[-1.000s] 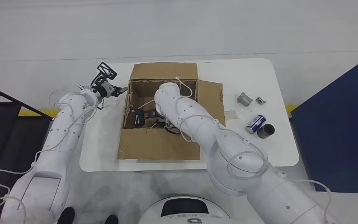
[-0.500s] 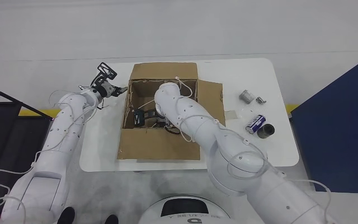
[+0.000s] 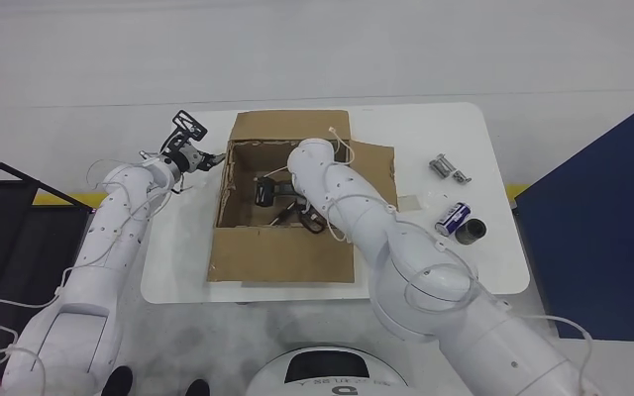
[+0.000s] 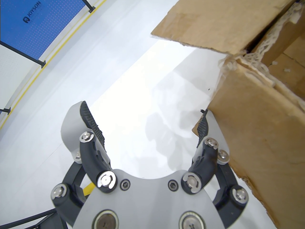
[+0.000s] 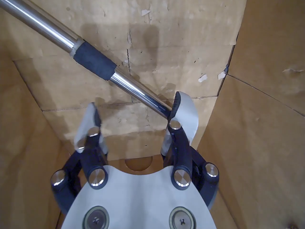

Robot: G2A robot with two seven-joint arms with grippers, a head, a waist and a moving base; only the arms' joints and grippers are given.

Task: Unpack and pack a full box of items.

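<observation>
Box [image 3: 292, 127] holds right claw [image 5: 135, 107] spread beside rod [image 5: 95, 60]; left claw [image 4: 143, 115] spread at outer corner

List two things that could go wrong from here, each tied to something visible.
1. The metal rod meets the right gripper only at one finger's tip, so closing may pinch just its end and drop it.
2. The left gripper seems to have a finger against the outside of the box; moving it could shove the box.
</observation>
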